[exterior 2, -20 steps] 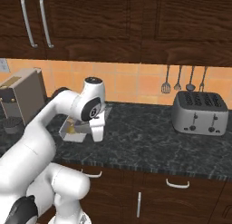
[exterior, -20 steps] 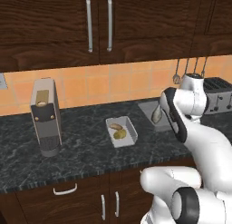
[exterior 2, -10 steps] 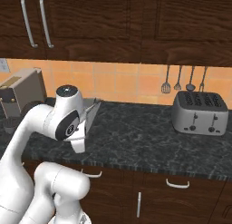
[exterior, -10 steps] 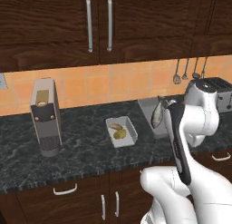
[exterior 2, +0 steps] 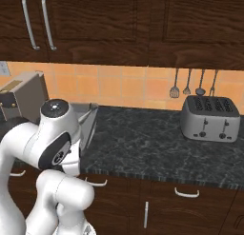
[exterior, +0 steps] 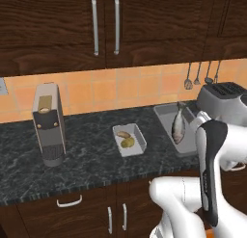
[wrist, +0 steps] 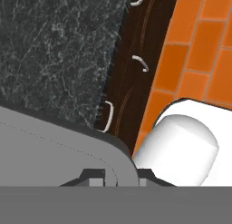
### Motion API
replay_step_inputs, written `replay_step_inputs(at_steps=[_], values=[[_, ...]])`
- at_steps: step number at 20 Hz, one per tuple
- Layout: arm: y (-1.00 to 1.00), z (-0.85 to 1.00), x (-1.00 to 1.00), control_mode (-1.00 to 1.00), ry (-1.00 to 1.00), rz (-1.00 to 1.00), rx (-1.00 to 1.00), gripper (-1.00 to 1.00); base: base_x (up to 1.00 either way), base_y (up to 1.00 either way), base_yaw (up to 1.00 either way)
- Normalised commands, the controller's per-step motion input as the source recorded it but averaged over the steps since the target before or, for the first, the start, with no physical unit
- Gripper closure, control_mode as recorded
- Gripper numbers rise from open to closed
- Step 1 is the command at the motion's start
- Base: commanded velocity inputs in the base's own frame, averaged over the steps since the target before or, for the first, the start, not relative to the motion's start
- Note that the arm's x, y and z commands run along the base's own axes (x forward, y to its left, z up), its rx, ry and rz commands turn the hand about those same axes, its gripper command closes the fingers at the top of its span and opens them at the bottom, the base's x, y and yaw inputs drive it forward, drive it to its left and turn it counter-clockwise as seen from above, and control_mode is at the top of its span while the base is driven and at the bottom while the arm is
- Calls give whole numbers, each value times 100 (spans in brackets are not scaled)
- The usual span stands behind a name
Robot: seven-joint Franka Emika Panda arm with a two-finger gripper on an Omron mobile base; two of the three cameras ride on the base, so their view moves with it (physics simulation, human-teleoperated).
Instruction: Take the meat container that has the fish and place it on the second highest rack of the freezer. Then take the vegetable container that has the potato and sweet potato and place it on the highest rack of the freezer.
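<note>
As the left base view shows, the meat container with its fish is tilted up off the counter at 3 o'clock, beside the arm; the vegetable container sits untouched at centre. In the right base view, the grey container rises at 9 o'clock behind the arm's joint. In the hand view, the gripper is clenched on the container's rim at 6 o'clock. Judged so, only the first pickup is done; both freezer placements remain.

we count: two containers, one fish, one toaster, one coffee machine, four hanging utensils.
</note>
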Motion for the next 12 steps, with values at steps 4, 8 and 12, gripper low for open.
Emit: replay_step_inputs(at_steps=[4,8,12], values=[[0,15,-41,-100,-6,-2,0,100,0,0,0],[1,0,-4,-100,-2,0,0,100,0,0,0],[0,0,0,-100,0,0,0,100,0,0,0]])
